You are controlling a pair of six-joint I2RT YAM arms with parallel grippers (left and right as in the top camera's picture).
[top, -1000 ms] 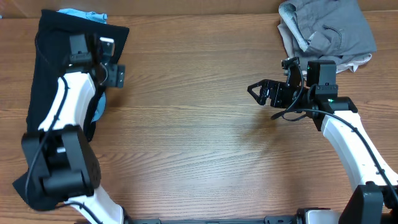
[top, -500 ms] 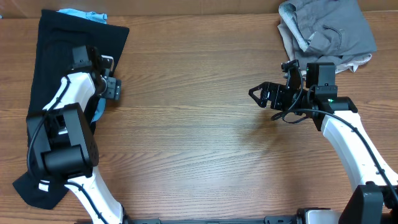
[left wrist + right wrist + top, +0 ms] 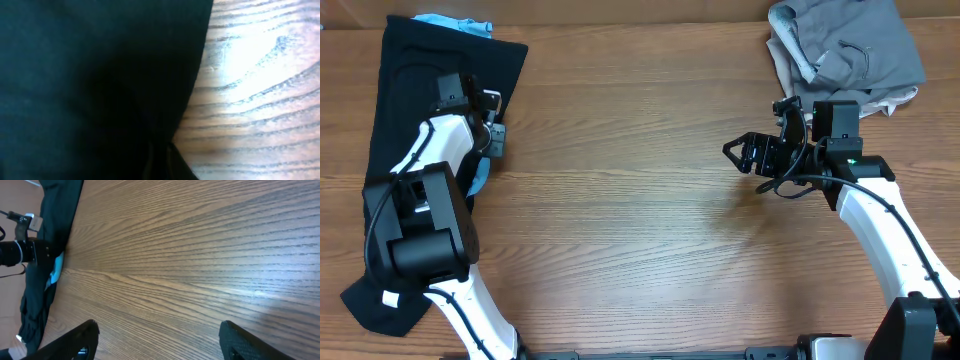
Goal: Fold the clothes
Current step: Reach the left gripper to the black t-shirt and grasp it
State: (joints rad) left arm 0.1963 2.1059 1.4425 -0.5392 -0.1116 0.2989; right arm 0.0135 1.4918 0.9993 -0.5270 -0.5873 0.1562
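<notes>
- The black shirt (image 3: 408,80) lies long down the table's (image 3: 640,230) left edge, white tag (image 3: 390,297) at the near end, so I'd guess it's next to be folded.
- A light blue tee (image 3: 445,22) pokes out from under it; most of that is buried.
- The left gripper (image 3: 493,140) sits right on the shirt's right hem, probably going for a grab. Its wrist cam is about half black cloth and half bare wood, and the jaws are nearly closed.
- The right gripper (image 3: 740,152) hangs over bare wood, spread wide, holding nothing.
- The grey pile (image 3: 850,45) is bunched in the far right corner and cut off by the frame.
</notes>
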